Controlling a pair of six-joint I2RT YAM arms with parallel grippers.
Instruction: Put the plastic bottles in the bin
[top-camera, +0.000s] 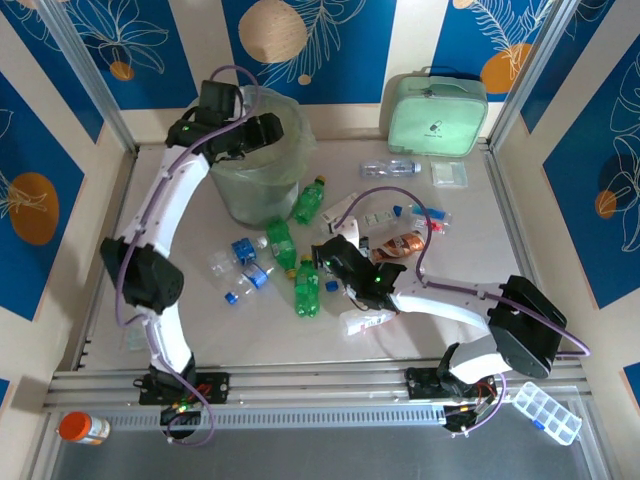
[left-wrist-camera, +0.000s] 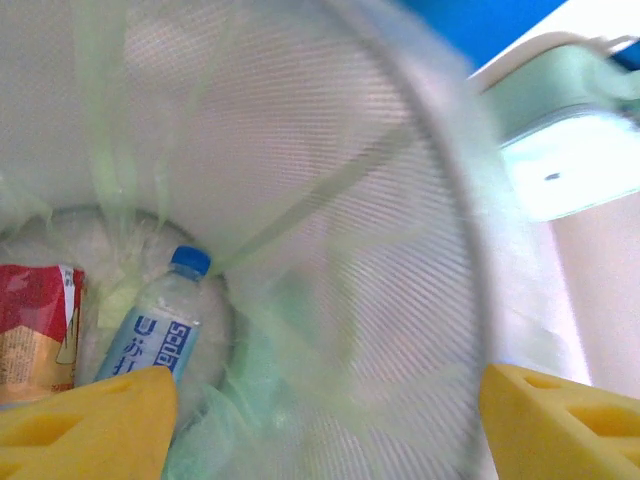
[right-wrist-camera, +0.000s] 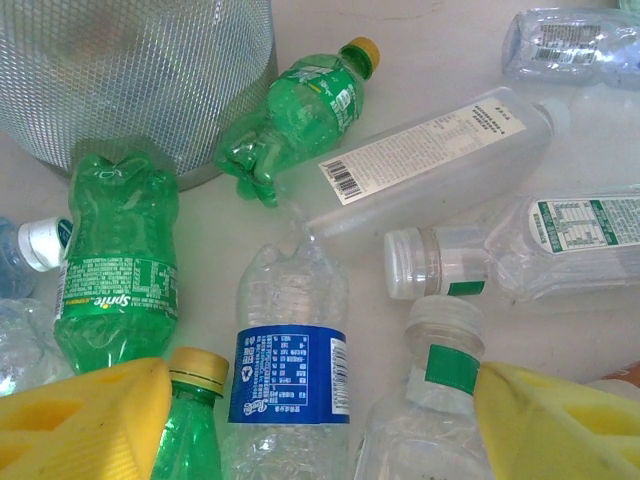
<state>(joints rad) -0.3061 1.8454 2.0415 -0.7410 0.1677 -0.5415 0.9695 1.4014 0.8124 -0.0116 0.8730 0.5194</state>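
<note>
Left gripper (jaws apart) over bin

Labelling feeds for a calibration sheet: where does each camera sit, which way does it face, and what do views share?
Top external: above and behind the arms, looking down on the table; both arms show, left tool over the bin, right tool above the bottles.
Left wrist: on the left arm, looking down into the bin; its yellow fingers frame one bottle inside.
Right wrist: on the right arm, looking low across the bottles toward the bin; its yellow fingers at the corners.
Shared: the bin shows in all three.
</note>
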